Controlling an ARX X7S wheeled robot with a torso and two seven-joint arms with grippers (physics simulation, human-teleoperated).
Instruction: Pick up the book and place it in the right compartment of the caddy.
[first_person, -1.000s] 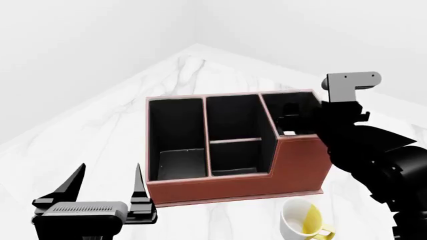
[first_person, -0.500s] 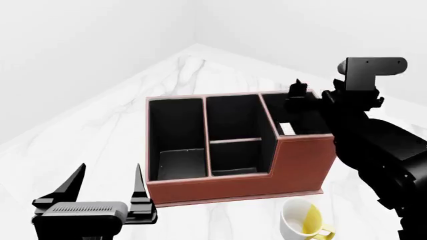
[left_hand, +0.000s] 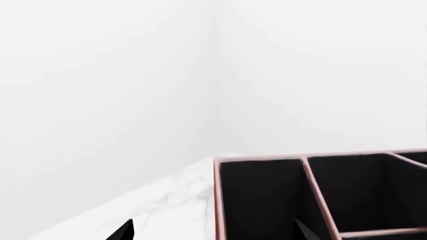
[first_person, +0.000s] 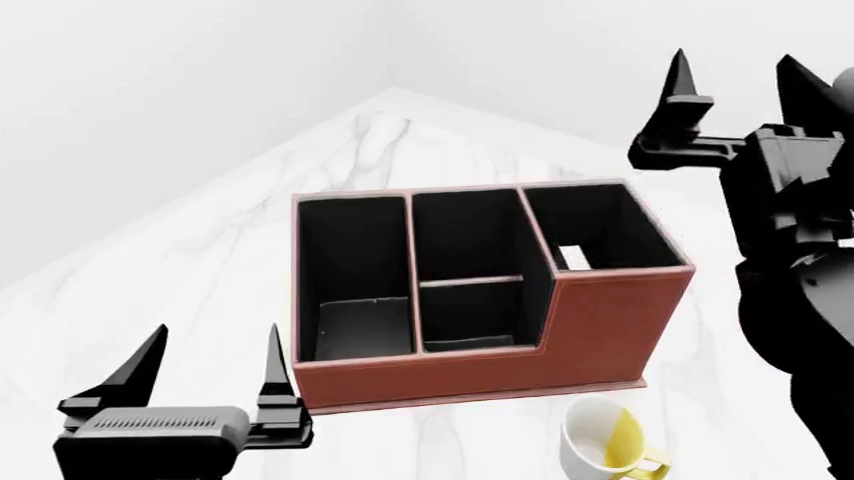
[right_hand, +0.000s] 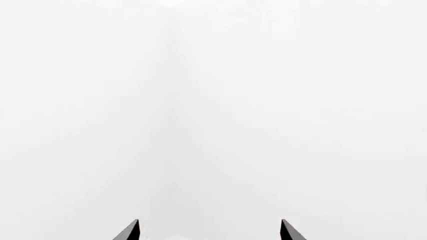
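Note:
The reddish-brown caddy (first_person: 601, 330) stands on the white marble table, and its black interior also shows in the left wrist view (left_hand: 267, 200). The book (first_person: 573, 258) lies inside the tall right compartment (first_person: 607, 235); only a strip of its white page edge shows. My right gripper (first_person: 737, 75) is open and empty, raised high above and to the right of the caddy; in its wrist view (right_hand: 209, 231) only bare wall lies between the tips. My left gripper (first_person: 214, 350) is open and empty, low near the caddy's front left corner; it also shows in the left wrist view (left_hand: 212, 231).
A white mug with a yellow inside (first_person: 603, 443) stands in front of the caddy's right end. The marble table (first_person: 200, 250) runs back into a corner of white walls. The caddy's middle section (first_person: 467, 270) has a low divider.
My right gripper has risen out of the right compartment and swung up to the right, jaws open. The book stays in the compartment. The left gripper has barely moved.

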